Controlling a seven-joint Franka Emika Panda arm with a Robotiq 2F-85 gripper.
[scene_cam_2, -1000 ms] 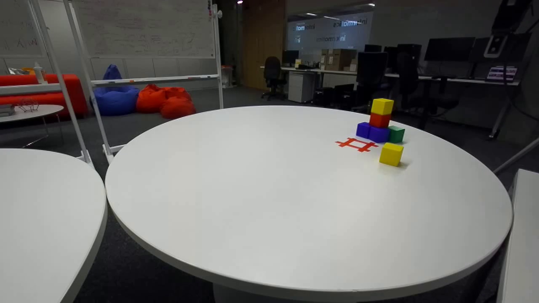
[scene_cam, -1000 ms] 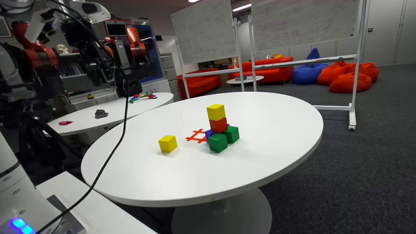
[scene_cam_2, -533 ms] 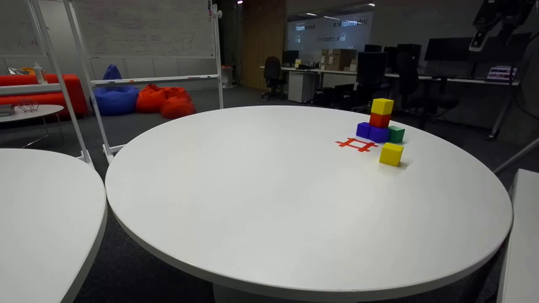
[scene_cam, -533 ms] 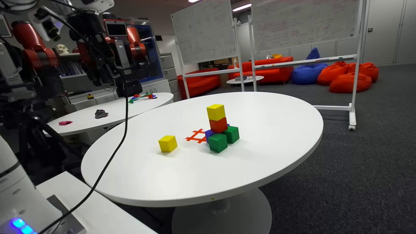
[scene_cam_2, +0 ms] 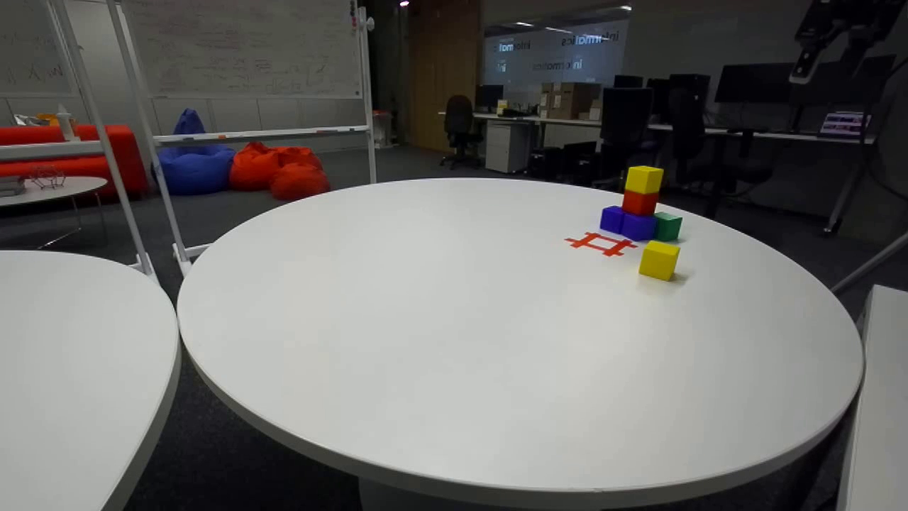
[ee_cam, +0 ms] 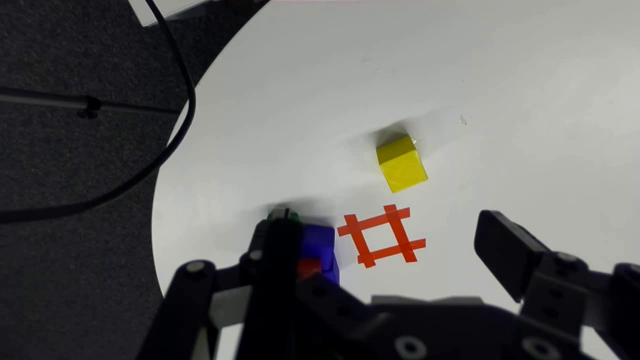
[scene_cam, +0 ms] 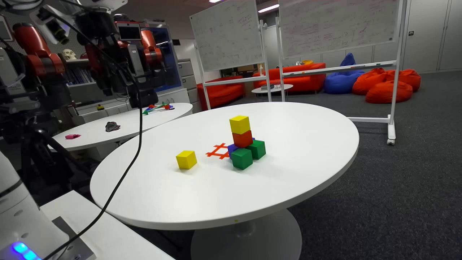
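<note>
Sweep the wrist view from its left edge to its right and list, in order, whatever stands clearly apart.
Black round cable → pair of blue cubes, partly hidden → yellow cube → one black pincer finger.

I'm getting ceiling light strip (scene_cam: 269,8) blown white, office chair (scene_cam_2: 627,113) sunk in dim murk, sheen on white round table (scene_cam_2: 567,326), soft shadow by yellow cube (ee_cam: 403,167), my gripper fingers (ee_cam: 505,250) near-black and slightly blurred in wrist view.
</note>
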